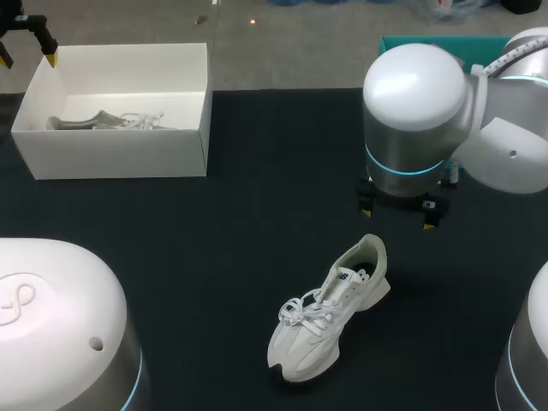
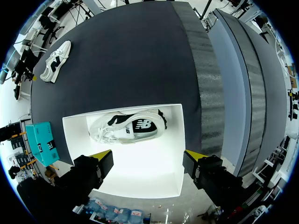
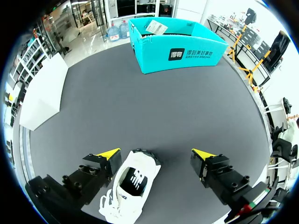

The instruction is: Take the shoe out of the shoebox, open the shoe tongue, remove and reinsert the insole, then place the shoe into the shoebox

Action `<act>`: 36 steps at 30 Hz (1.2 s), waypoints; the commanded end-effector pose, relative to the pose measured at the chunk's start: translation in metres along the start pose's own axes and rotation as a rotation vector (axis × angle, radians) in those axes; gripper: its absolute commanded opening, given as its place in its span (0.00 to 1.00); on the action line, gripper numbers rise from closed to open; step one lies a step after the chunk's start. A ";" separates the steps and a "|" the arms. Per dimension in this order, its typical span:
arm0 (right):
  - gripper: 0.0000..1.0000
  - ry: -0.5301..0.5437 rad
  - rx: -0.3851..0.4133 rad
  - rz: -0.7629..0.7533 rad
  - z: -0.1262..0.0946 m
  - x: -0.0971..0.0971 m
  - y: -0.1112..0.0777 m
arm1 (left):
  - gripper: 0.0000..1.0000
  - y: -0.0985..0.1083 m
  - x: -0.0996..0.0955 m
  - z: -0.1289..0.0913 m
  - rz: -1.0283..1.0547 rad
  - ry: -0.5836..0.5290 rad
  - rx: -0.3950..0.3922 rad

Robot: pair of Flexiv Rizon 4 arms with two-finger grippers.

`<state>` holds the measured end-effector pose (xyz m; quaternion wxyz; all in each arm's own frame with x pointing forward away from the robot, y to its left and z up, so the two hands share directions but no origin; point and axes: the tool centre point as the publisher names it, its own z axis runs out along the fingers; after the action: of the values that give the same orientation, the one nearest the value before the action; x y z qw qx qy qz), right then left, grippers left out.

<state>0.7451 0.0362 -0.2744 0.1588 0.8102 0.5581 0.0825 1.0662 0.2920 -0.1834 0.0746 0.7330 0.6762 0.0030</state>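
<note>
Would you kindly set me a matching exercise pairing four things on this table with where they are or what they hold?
1 shoebox
2 teal box
3 left gripper
4 right gripper

a open, above the loose shoe's heel
b at the table's far right edge
c contains the second shoe
d open, above the shoebox

Pairs: 1-c; 2-b; 3-d; 4-a

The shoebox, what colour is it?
The shoebox is white; the head view shows it best.
</note>
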 end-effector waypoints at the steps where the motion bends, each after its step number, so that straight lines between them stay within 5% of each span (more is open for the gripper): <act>1: 1.00 0.139 0.022 0.003 -0.028 -0.034 0.016 | 1.00 0.000 0.000 -0.001 0.001 0.001 0.001; 8: 1.00 0.302 -0.011 -0.310 -0.031 -0.059 0.050 | 1.00 0.000 0.000 -0.001 0.001 0.001 0.001; 12: 1.00 0.516 -0.014 -0.710 -0.032 -0.076 0.065 | 1.00 0.000 0.000 -0.001 0.001 0.001 0.001; 25: 1.00 0.516 -0.014 -0.710 -0.032 -0.076 0.065 | 1.00 0.000 0.000 -0.001 0.001 0.001 0.001; 29: 1.00 0.525 -0.168 -1.359 -0.032 -0.055 0.067 | 1.00 0.000 0.000 -0.001 0.001 0.001 0.001; 31: 1.00 0.677 -0.187 -1.549 -0.028 -0.060 0.062 | 1.00 0.000 0.000 -0.001 0.001 0.001 0.001; 36: 1.00 0.813 -0.210 -1.882 -0.011 -0.078 0.063 | 1.00 0.000 0.000 -0.001 0.001 0.001 0.001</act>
<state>0.7741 -0.0415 -0.2284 0.1301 0.4106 0.8877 0.1625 1.0663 0.2920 -0.1834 0.0745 0.7330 0.6762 0.0030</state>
